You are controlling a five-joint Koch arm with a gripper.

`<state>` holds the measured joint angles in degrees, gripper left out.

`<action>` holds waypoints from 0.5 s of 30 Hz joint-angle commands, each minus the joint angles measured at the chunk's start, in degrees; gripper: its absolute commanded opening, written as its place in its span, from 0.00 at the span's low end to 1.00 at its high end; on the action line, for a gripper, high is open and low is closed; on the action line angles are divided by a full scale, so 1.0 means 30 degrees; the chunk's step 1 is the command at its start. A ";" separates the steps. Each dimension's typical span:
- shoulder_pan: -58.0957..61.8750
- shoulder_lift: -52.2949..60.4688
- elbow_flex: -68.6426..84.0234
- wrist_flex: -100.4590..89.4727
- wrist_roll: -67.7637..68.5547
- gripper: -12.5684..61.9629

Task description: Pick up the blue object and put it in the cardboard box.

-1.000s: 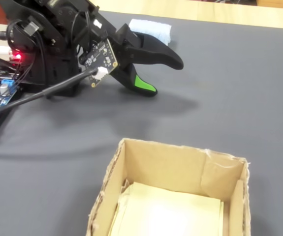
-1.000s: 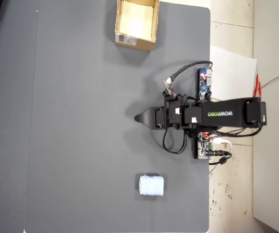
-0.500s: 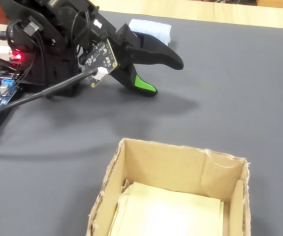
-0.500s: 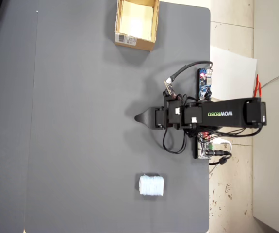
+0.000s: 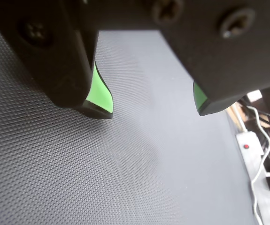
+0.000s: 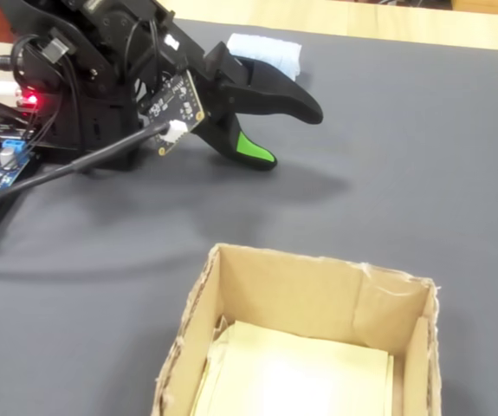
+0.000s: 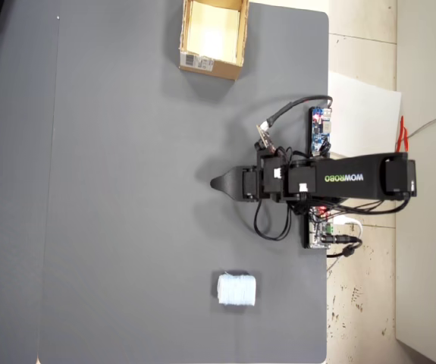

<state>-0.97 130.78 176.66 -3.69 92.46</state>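
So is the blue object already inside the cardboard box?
No, in the overhead view the blue object lies on the mat, far from the cardboard box.

grey mat [image 7: 127, 189], white power strip [image 5: 254, 154].

The light is bright and even. In the fixed view the end effector [image 6: 287, 139] casts a soft shadow on the counter [image 6: 422, 156]. The box [image 6: 300, 347] floor glares pale. In the wrist view the near parts are blurred.
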 commanded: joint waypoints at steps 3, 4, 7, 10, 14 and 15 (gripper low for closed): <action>-0.0439 0.1611 0.0674 0.0615 0.0908 0.62; -0.0615 0.1611 0.0674 0.0557 0.0938 0.62; -0.1348 0.1611 0.0615 0.0381 0.0967 0.62; -0.1934 0.1611 0.0176 0.0498 0.0996 0.62; -0.2959 0.1611 -0.0967 0.1641 0.1494 0.62; -0.3164 0.1611 -0.1465 0.2314 0.1494 0.62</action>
<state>-9.14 130.78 174.29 -2.29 93.96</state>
